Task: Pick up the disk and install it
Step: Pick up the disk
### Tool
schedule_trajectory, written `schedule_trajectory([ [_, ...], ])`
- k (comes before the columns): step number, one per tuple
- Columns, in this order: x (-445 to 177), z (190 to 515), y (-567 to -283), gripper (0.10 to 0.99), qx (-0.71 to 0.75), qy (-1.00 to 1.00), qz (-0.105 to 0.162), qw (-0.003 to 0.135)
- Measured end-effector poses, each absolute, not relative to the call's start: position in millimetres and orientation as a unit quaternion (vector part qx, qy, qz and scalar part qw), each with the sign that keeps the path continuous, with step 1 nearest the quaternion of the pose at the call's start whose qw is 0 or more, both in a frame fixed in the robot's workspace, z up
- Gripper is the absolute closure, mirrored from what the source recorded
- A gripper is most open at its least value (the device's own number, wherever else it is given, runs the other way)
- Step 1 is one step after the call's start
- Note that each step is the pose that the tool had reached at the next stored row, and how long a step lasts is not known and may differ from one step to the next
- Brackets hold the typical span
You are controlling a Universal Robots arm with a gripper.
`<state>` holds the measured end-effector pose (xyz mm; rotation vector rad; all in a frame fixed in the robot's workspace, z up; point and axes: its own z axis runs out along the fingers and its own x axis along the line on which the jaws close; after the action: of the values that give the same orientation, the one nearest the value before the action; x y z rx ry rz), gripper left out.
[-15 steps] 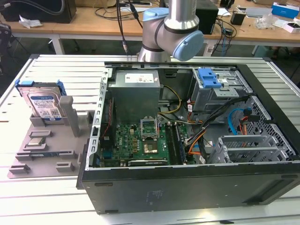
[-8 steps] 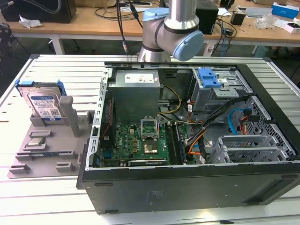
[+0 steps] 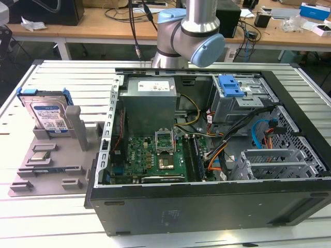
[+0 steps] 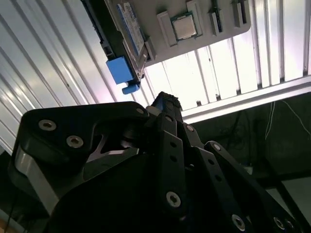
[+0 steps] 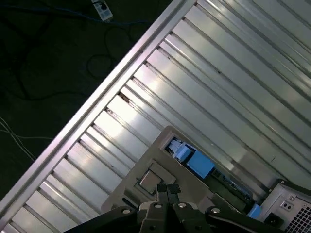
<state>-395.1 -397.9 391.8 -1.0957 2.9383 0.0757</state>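
Ribbed aluminium table [image 3: 67, 77], smooth and gleaming. On it, a matt grey plastic fixture [image 3: 62, 155]. Now the disk [image 3: 49, 114]: silver metal, glossy paper label, bright blue plastic bracket. Matt black metal on the computer case [image 3: 207, 209]. And the gripper [image 4: 165, 101], matt black with shiny steel screws.

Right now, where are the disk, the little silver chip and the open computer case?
disk [image 3: 50, 116]: exterior view, on its white-and-blue label.
silver chip [image 4: 184, 26]: second wrist view, on its metal top.
computer case [image 3: 207, 206]: exterior view, on its dark near wall.
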Motion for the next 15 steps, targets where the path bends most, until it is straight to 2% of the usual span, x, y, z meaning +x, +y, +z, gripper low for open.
schedule_trajectory([
  [15,-395.1,391.8,-397.9,0.980,-0.456,0.890,0.024,0.000],
])
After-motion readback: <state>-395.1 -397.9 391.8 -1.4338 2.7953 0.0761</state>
